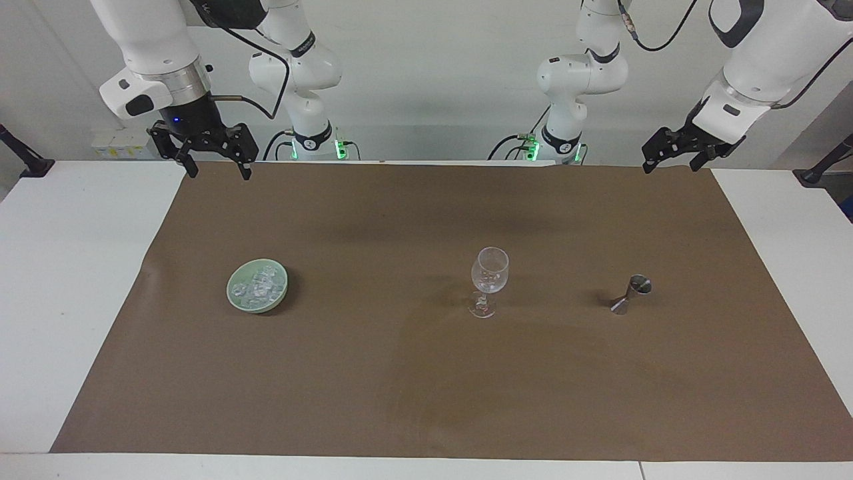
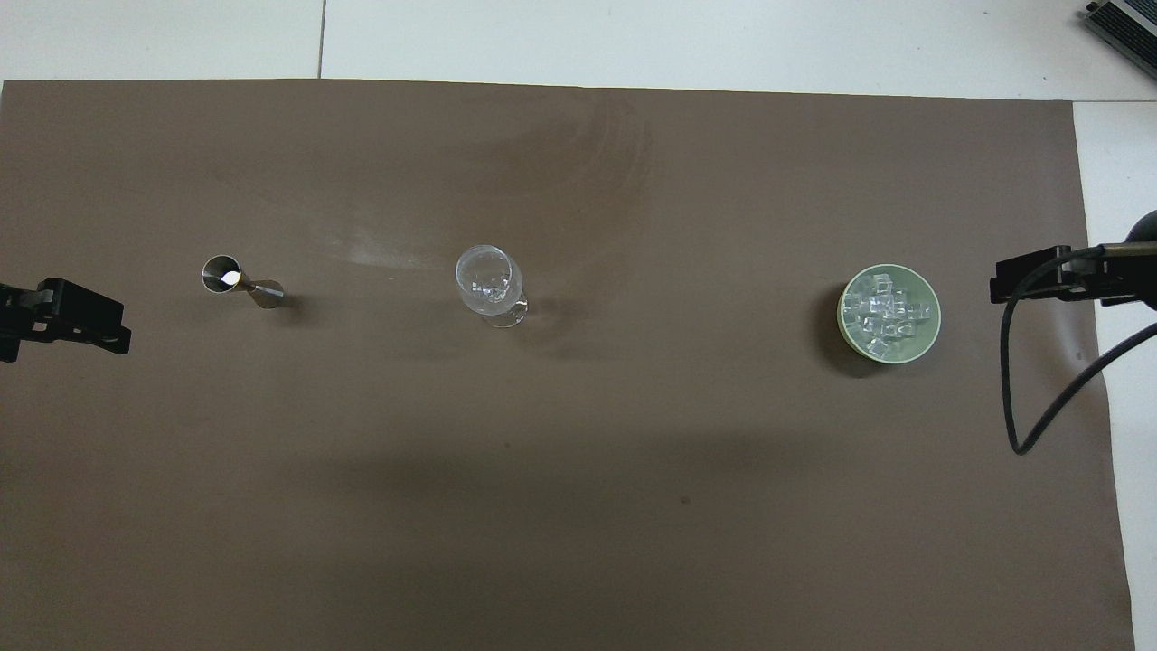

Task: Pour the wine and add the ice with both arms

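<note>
The stemmed glass (image 1: 490, 280) is seen upright at mid-mat on the counter (image 1: 73, 280), in a row with the ice (image 1: 258, 287), heaped in a pale green dish (image 1: 234, 297) toward the right arm's end, and a metal jigger (image 1: 631, 294) toward the left arm's end. The right claw (image 1: 214, 170) is held open over the mat's right end, empty; the left claw (image 1: 670, 162) likewise open and empty

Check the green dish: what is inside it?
A heap of clear ice cubes fills the green dish. The cubes cover the dish's bottom, so anything under them cannot be seen.
</note>
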Controlling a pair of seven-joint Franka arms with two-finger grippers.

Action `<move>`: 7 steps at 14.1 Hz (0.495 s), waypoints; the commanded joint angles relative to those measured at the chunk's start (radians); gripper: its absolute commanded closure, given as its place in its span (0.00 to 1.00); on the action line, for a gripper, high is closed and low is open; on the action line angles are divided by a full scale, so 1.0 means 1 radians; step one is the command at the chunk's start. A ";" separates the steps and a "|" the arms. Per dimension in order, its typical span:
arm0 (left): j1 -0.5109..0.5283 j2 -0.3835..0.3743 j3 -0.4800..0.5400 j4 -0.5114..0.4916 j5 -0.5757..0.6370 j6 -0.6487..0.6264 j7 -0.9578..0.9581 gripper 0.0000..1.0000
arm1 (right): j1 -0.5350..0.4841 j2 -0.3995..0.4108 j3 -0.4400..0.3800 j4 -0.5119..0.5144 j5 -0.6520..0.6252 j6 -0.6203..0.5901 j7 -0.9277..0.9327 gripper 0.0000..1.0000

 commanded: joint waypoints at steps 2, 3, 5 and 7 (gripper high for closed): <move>0.008 -0.032 -0.004 -0.040 0.018 0.026 0.008 0.00 | 0.006 -0.020 -0.004 -0.020 0.007 -0.009 0.015 0.00; 0.006 -0.031 -0.004 -0.039 0.018 0.026 0.011 0.00 | 0.006 -0.020 -0.004 -0.020 0.007 -0.009 0.014 0.00; -0.003 -0.032 -0.005 -0.031 0.018 0.022 0.001 0.00 | 0.006 -0.020 -0.004 -0.020 0.007 -0.009 0.015 0.00; 0.006 -0.035 -0.005 -0.031 0.018 0.022 0.008 0.00 | 0.006 -0.020 -0.004 -0.020 0.007 -0.009 0.015 0.00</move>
